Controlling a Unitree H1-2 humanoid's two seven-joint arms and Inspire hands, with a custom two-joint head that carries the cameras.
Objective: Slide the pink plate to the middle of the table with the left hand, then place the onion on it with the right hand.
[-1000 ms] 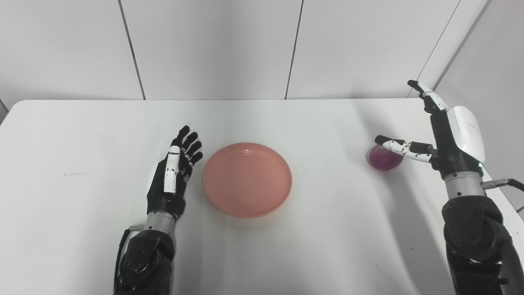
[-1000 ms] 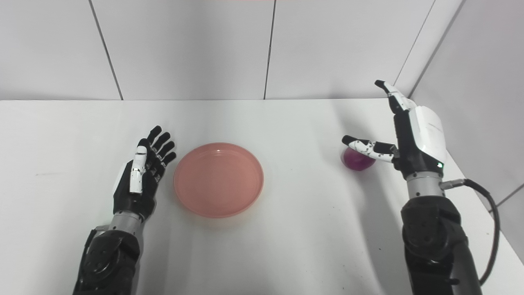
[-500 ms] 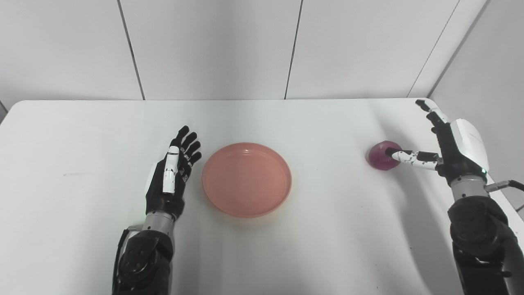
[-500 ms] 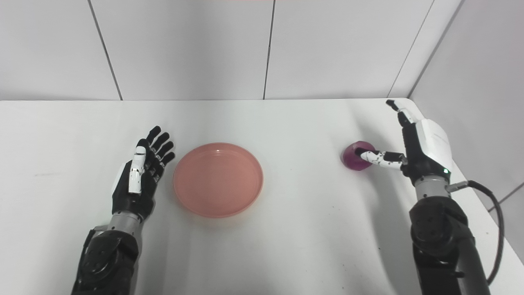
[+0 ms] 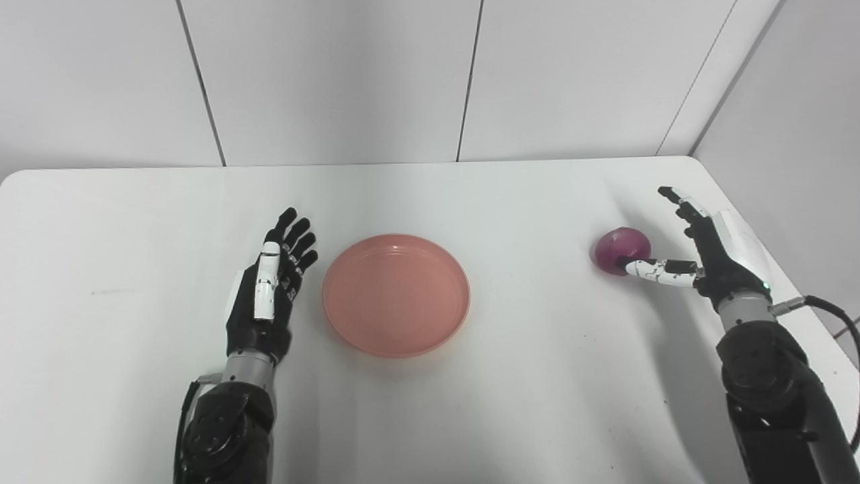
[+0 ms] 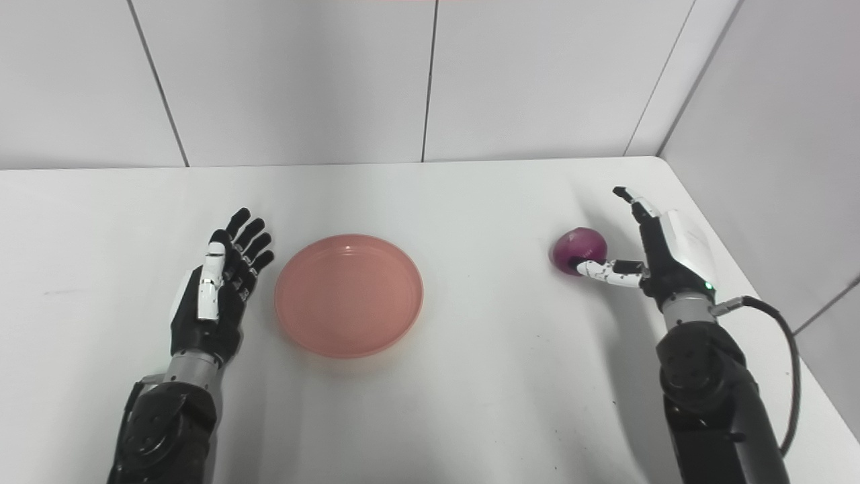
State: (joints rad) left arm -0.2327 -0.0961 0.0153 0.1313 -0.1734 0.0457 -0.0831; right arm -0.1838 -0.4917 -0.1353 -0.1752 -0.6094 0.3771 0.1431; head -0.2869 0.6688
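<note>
The pink plate [image 5: 396, 294] lies flat near the middle of the white table [image 5: 134, 202]. Just left of it my left hand [image 5: 267, 289] rests open, palm toward the plate, not touching it. A purple onion [image 5: 620, 250] sits on the table at the right. Beside it, low over the table, is my right hand [image 5: 705, 252], open: the thumb reaches in under the onion's near side and the fingers [image 5: 680, 202] stretch out past its right side without closing on it.
The table's right edge [image 6: 739, 269] runs close behind my right hand, with the grey wall [image 6: 772, 134] beyond. A black cable [image 6: 786, 349] hangs off the right wrist.
My right hand has come down from above the onion to table height beside it, thumb now at its near side. The left hand and plate stayed put; the camera turned slightly right.
</note>
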